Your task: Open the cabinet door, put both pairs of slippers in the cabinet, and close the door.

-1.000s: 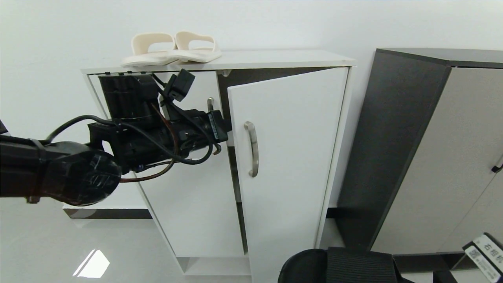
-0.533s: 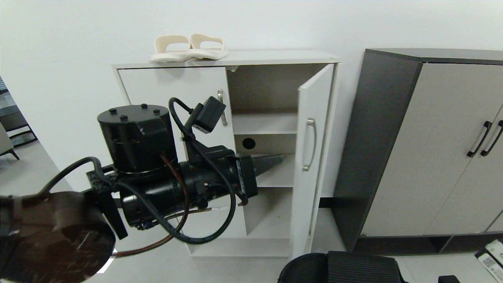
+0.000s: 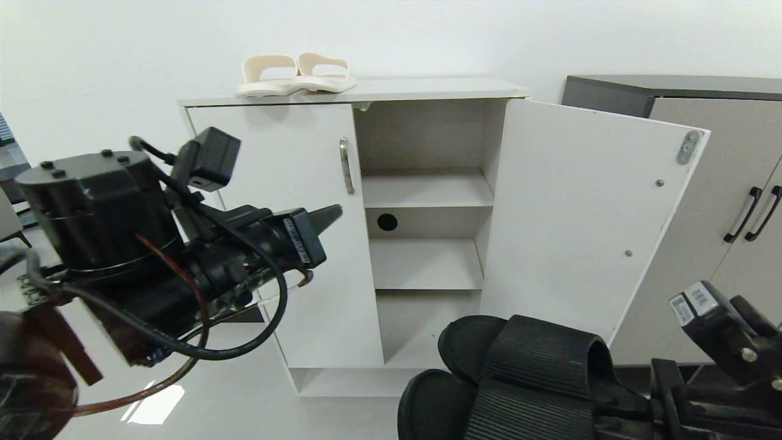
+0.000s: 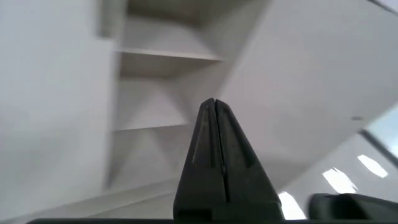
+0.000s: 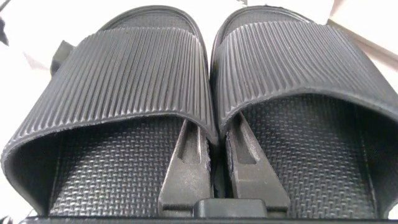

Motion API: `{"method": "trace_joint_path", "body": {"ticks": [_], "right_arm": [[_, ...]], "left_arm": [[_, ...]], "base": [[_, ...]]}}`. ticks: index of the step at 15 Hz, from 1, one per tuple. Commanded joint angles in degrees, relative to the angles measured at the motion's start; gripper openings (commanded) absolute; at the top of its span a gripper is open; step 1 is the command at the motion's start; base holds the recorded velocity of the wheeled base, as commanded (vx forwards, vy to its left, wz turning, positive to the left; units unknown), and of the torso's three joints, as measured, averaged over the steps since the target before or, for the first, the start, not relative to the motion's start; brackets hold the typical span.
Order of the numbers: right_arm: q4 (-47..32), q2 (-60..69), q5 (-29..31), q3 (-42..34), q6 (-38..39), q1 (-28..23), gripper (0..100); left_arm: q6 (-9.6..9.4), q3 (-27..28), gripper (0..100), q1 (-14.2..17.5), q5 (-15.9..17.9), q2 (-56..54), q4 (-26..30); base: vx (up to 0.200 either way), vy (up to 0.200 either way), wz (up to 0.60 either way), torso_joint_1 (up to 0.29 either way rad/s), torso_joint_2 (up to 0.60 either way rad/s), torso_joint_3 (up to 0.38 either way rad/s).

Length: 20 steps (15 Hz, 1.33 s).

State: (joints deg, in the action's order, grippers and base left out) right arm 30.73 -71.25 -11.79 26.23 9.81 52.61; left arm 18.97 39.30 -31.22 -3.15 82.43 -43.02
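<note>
The white cabinet [image 3: 275, 101] has its right door [image 3: 586, 220] swung wide open, baring two shelves [image 3: 427, 189] inside; the left door [image 3: 287, 183] is closed. A cream pair of slippers [image 3: 296, 73] lies on the cabinet top. My left gripper [image 3: 333, 214] hangs shut and empty in front of the closed left door, and its tips [image 4: 214, 106] point toward the open compartment. Low in front of the opening is a black pair of slippers [image 3: 519, 379]. My right gripper [image 5: 213, 134] is shut on the two inner edges of the black slippers [image 5: 143, 81], pinching them together.
A dark grey cabinet [image 3: 721, 183] with closed doors stands right of the white one, and the open door partly covers it. The pale floor [image 3: 201, 403] lies to the left in front of the cabinet. A white wall runs behind.
The right door went from ajar to wide open. My left gripper drew back out of the opening toward the left. The black slippers rose into view with my right arm. The camera shifted.
</note>
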Motion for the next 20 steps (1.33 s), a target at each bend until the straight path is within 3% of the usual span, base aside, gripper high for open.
{"method": "trace_joint_path", "body": {"ticks": [1,2,4,6,7,8,9,10,12,13,14,15,16,17,18,19,20], "right_arm": [[0.03,-1.87,1.86,1.63,0.21,0.65,0],[0.12,-1.78,3.44,2.07,0.29,0.65,0],[0.03,-1.7,6.51,2.77,0.47,0.74,0],[0.03,-0.55,9.15,3.74,0.47,0.47,0],[-0.15,0.41,9.42,3.21,0.47,0.47,0],[-0.06,0.85,9.59,2.15,0.38,0.38,0],[-0.06,1.29,9.68,2.15,0.29,0.12,0],[-0.06,1.47,9.68,2.15,0.29,0.03,0],[-0.06,3.23,10.03,0.75,0.03,0.03,0],[-0.06,3.31,9.94,0.57,0.03,0.03,0],[-0.15,3.23,9.77,0.57,-0.06,0.12,0],[-0.06,2.96,9.68,0.57,-0.06,0.21,0],[-0.15,2.88,9.5,0.57,-0.06,0.21,0],[-0.15,2.88,9.59,0.57,-0.06,0.3,0],[-0.06,3.23,9.59,0.57,-0.06,0.38,0],[0.03,3.49,9.59,0.57,-0.23,0.56,0],[-0.06,3.84,9.59,0.57,-0.58,0.56,0]], "left_arm": [[-4.29,-6.17,0,0.28,-11.88,-12.38,4.44],[-6.4,-8.54,0,1.95,-14.87,-17.66,8.66],[-7.02,-11.27,0,10.39,-15.75,-30.31,21.14],[-8.07,-14.78,0,15.93,-19.97,-44.99,30.98],[-9.04,-16.98,0,21.99,-22.61,-51.06,36.17],[-10.36,-19.61,0,27.27,-23.66,-55.98,38.98],[-12.99,-23.31,0,31.66,-24.01,-60.9,39.5],[-14.05,-24.54,0,32.98,-24.01,-62.39,39.5],[-20.29,-35.96,0,41.94,-23.57,-76.72,39.68],[-19.67,-39.3,0,42.38,-22.69,-77.42,39.07],[-17.21,-39.3,0,42.38,-19.09,-77.34,39.42],[-16.24,-39.3,0,42.38,-8.9,-77.34,39.5],[-15.8,-39.3,0,42.38,5.69,-77.25,40.47],[-15.8,-39.13,0,42.38,12.99,-77.25,41.35],[-16.24,-38.86,0,38.78,16.94,-77.16,41.88],[-15.37,-38.78,0,29.46,16.42,-77.77,41.88],[-13.78,-38.78,0,28.14,15.1,-78.13,41.88]], "base": [[0.0,0.0,0.0,0.0,0.0,0.0],[0.0,0.0,0.0,0.0,0.0,0.0],[0.0,0.0,0.0,0.0,0.0,0.0],[0.0,0.0,0.0,0.0,0.0,0.0],[0.0,0.0,0.0,0.0,0.0,0.0],[0.0,0.0,0.0,0.0,0.0,0.0],[0.0,0.0,0.0,0.0,0.0,0.0],[0.0,0.0,0.0,0.0,0.0,0.0],[0.0,0.0,0.0,0.0,0.0,0.0],[0.0,0.0,0.0,0.0,0.0,0.0],[0.0,0.0,0.0,0.0,0.0,0.0],[0.0,0.0,0.0,0.0,0.0,0.0],[0.0,0.0,0.0,0.0,0.0,0.0],[0.0,0.0,0.0,0.0,0.0,0.0],[0.0,0.0,0.0,0.0,0.0,0.0],[0.0,0.0,0.0,0.0,0.0,0.0],[0.0,0.0,0.0,0.0,0.0,0.0]]}}
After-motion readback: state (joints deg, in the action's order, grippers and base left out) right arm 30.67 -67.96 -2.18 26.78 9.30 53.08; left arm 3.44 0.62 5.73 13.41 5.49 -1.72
